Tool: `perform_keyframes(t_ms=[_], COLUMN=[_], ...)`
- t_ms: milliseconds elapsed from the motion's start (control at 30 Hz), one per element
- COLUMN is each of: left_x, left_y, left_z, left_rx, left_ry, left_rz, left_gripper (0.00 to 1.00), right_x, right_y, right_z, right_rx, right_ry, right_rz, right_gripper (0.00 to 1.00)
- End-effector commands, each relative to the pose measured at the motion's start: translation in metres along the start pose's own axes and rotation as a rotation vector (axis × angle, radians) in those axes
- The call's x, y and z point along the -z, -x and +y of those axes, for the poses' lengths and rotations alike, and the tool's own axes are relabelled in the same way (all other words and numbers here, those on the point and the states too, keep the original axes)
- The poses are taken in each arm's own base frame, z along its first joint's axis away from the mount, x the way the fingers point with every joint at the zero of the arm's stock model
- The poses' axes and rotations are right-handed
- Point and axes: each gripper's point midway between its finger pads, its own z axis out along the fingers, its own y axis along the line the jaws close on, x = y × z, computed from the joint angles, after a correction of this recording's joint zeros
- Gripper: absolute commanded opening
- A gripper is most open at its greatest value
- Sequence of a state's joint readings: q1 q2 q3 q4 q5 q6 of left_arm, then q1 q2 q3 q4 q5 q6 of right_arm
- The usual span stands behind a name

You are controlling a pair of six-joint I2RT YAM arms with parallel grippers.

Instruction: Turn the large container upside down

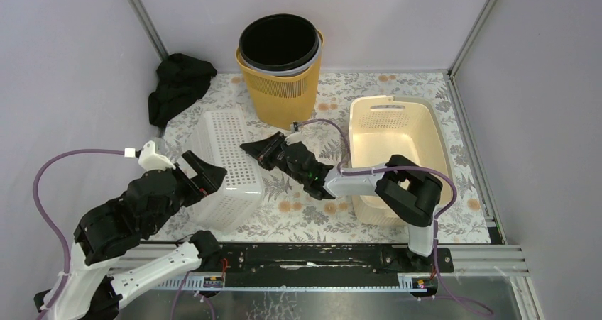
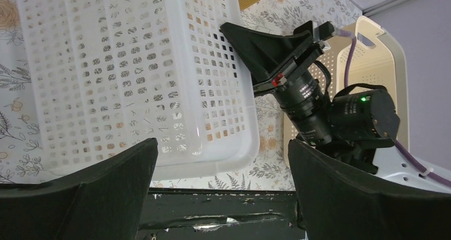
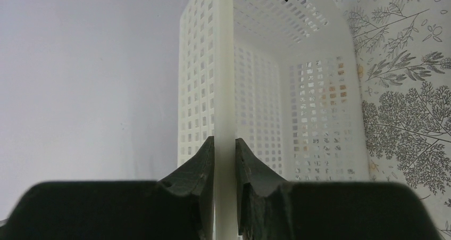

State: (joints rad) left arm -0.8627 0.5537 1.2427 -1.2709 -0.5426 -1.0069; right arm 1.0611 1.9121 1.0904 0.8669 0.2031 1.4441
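The large container is a white perforated basket (image 1: 227,165) at the table's left middle, tipped up on its side. It fills the left wrist view (image 2: 133,75), and its inside shows in the right wrist view (image 3: 319,101). My right gripper (image 1: 250,148) is shut on the basket's right rim; the rim runs between its two fingers (image 3: 224,140). It also shows in the left wrist view (image 2: 250,43). My left gripper (image 1: 211,175) is open at the basket's near left end, its jaws wide apart and holding nothing (image 2: 222,144).
A yellow mesh bin (image 1: 280,93) holding a black bucket (image 1: 279,42) stands at the back. A cream basket (image 1: 419,132) sits upright at the right. A black cloth (image 1: 177,86) lies at the back left. A black rail (image 1: 319,256) runs along the near edge.
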Motion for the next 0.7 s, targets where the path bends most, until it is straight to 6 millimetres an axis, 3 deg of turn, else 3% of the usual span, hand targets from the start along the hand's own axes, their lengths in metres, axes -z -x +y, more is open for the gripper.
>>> perform_keyframes(t_ms=[0, 400, 667], left_x=[-0.0064, -0.0101, -0.0108], left_y=[0.0018, -0.0003, -0.0014], left_z=[-0.0056, -0.0072, -0.0067], left_rx=[0.003, 0.005, 0.009], left_ry=[-0.004, 0.001, 0.001], left_rz=[-0.017, -0.011, -0.010], left_gripper=[1.00, 1.00, 1.00], right_x=[0.0093, 0.0090, 0.0080], right_y=[0.0113, 0.0039, 0.0016], right_z=[0.0179, 0.0111, 0.0110], right_rx=[0.041, 0.057, 0.076], right_ry=[0.033, 0.022, 0.019], right_rz=[-0.028, 0.024, 0.047], right_gripper=[0.00, 0.00, 0.11])
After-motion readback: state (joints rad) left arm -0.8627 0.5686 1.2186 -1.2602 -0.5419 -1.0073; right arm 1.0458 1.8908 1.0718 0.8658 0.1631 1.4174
